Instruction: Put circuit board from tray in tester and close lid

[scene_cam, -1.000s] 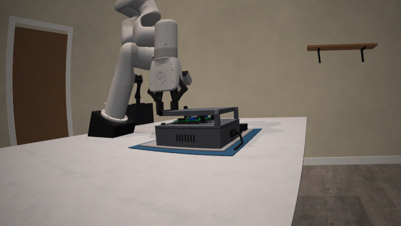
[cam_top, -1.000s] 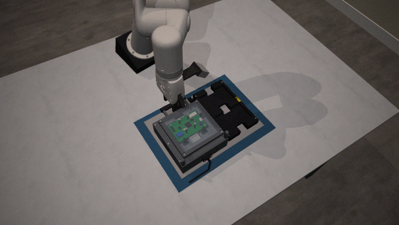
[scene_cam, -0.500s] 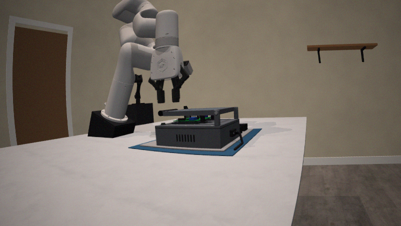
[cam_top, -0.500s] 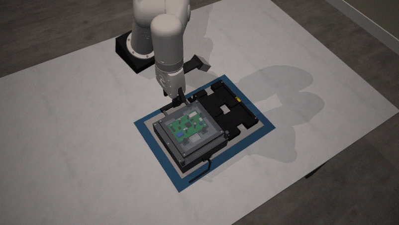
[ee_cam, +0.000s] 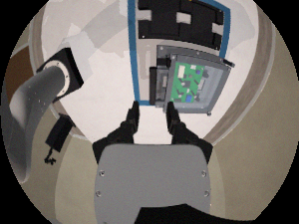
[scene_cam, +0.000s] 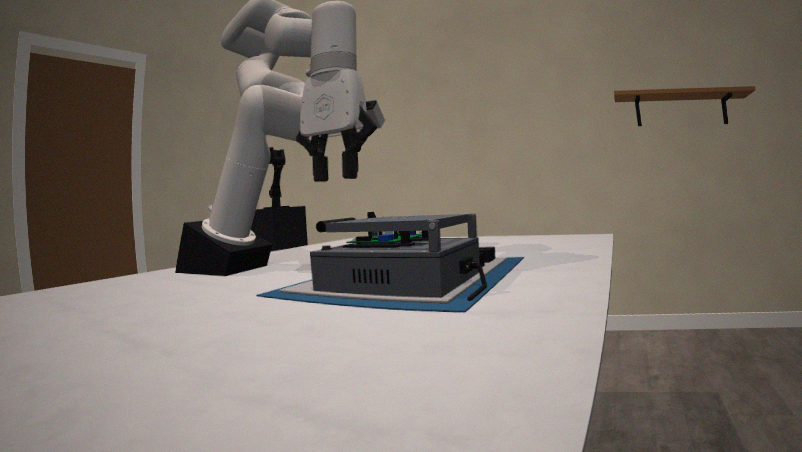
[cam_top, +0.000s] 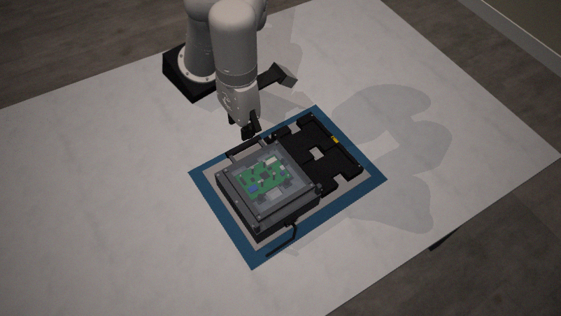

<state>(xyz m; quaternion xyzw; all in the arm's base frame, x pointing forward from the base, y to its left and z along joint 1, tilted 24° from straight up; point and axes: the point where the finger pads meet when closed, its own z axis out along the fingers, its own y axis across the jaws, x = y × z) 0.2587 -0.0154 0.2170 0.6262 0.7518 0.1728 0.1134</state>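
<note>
Green and face up, the circuit board (cam_top: 262,177) (scene_cam: 387,238) (ee_cam: 187,83) lies in the grey tester (cam_top: 243,210) (scene_cam: 376,272) (ee_cam: 163,50), beneath the clear window of its lid (cam_top: 305,180) (scene_cam: 393,220) (ee_cam: 171,79). Its white connector is at the end nearer the black tray (cam_top: 292,147) (scene_cam: 487,254) (ee_cam: 174,28), which sits just beside the tester. The lid lies over the board, raised above the tester's body on its hinge supports; whether the hook has caught it I cannot tell. The tool (cam_top: 251,132) (scene_cam: 335,166) (ee_cam: 152,108) hangs above the lid's black handle (cam_top: 243,147) (scene_cam: 335,222) (ee_cam: 152,86), pointing down, its two fingers partly apart with nothing between them, touching neither handle nor lid. Tester and tray both rest within a blue-bordered mat (cam_top: 235,239) (scene_cam: 393,304) (ee_cam: 135,74) on the pale counter (cam_top: 117,188) (scene_cam: 280,364) (ee_cam: 107,74). A black cable (cam_top: 294,232) (scene_cam: 481,280) trails from the tester's side onto the mat.
</note>
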